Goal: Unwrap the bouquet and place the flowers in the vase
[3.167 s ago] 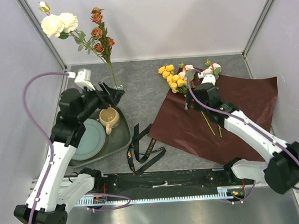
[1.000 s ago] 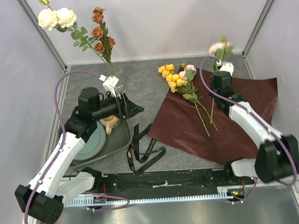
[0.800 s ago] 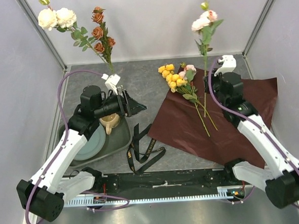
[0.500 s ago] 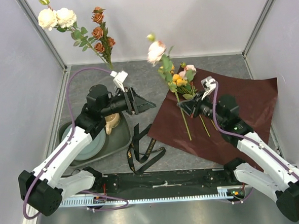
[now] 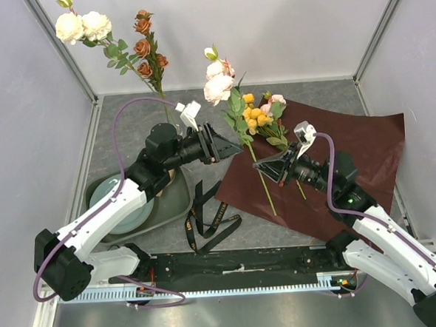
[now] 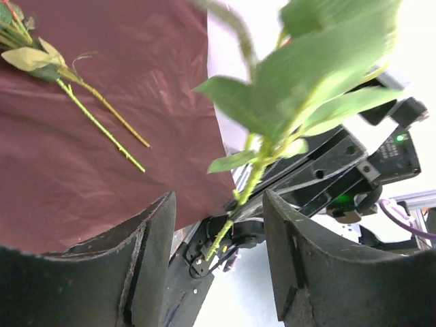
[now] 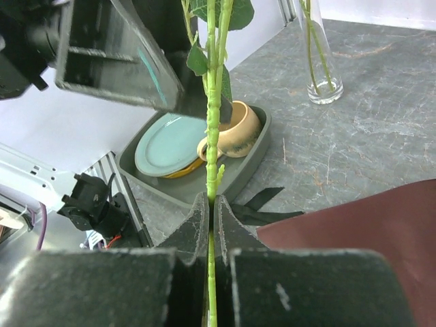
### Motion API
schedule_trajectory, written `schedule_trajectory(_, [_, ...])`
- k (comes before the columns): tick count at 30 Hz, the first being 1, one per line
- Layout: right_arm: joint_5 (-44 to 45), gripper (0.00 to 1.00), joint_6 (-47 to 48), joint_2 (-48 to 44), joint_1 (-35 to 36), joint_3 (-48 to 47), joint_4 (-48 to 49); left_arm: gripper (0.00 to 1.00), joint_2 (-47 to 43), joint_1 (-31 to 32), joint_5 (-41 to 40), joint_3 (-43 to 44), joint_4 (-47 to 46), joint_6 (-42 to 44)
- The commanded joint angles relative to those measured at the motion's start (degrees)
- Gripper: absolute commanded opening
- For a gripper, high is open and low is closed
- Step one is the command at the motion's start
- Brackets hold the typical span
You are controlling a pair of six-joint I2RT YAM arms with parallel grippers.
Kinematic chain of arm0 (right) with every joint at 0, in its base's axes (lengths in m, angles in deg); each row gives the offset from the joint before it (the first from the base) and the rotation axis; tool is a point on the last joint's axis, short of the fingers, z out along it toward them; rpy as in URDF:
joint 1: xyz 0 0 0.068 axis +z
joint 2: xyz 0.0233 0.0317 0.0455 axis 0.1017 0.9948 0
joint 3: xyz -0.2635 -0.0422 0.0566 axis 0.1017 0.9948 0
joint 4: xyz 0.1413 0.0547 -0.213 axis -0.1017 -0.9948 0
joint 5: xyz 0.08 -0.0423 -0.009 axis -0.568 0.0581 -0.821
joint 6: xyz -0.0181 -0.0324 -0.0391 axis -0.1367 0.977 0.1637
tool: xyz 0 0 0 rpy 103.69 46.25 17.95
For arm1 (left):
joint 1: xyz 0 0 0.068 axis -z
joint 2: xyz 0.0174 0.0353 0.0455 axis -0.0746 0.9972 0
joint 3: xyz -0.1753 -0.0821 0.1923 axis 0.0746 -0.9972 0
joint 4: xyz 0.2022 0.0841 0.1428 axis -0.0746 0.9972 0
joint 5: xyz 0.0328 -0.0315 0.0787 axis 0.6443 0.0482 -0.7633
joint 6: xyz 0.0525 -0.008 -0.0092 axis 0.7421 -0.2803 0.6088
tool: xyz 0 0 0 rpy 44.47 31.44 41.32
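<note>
Right claw was clamped tight on the green stem of the pink spray, gripping low on the stem. The cut end poked out on the near side, above the paper. The spray was held off the tabletop and tilted, with blooms up toward far left and leaves partway along. The right wrist view showed the stem pinched flat between the two fingers. Left claw reached in from the left with its jaws parted and nothing in them. Its tips were just beside the leafy part of the same stem. In the left wrist view the stem and leaves stood in the gap beyond the fingers, touching neither. The vase stood upright on the far left of the tabletop. From above it was mostly hidden behind the left arm. White roses and rust roses were already in it, leaning left. The paper lay open and flat on the right half. A yellow spray and another pink bloom lay on its far left corner, stems pointing near. The black ribbon lay loose at near centre, beside the paper's left edge. A tray at near left held a plate and a mug.
</note>
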Motion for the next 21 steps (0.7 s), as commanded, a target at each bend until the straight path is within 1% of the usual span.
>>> schedule_trajectory(1, [-1.0,0.0,3.8,-1.6,0.3,-2.4,-2.3,0.64,0.8,0.5,-3.5,5.3,-4.9,-1.9])
schedule_trajectory(2, [-1.0,0.0,4.0,-1.8,0.3,-2.5,-2.6,0.72,1.4,0.6,-2.6,6.1,-5.3,-1.7])
schedule_trajectory(3, [-1.0,0.0,4.2,-2.0,0.3,-2.6,-3.2,0.74,2.6,0.8,-1.1,6.9,-5.4,-1.6])
schedule_trajectory(6, [-1.0,0.0,4.4,-2.8,0.3,-2.3,-3.5,0.75,4.4,1.0,-0.2,9.0,-5.3,-2.1])
schedule_trajectory(7, [-1.0,0.0,4.4,-3.0,0.3,-2.3,-3.7,0.72,4.6,1.0,-0.5,9.4,-5.3,-2.4])
schedule_trajectory(8, [-1.0,0.0,4.5,-3.1,0.3,-2.3,-3.7,0.63,4.8,1.0,-0.8,9.5,-5.3,-2.5])
schedule_trajectory(12, [-0.7,0.0,4.8,-4.0,0.4,-2.1,-4.6,0.55,5.3,1.0,-1.3,10.5,-5.3,-2.0])
schedule_trajectory(14, [-0.5,0.0,5.1,-4.6,0.4,-2.0,-4.8,0.49,6.0,1.1,-1.2,11.6,-4.6,-1.5])
schedule_trajectory(19, [-0.5,0.0,5.8,-4.6,0.3,-1.9,-6.0,0.42,7.1,1.1,-1.1,13.8,-3.2,-0.2])
schedule_trajectory(21, [-0.3,0.0,6.3,-4.6,0.3,-2.0,-6.5,0.37,7.4,1.0,-1.1,14.5,-2.5,0.6])
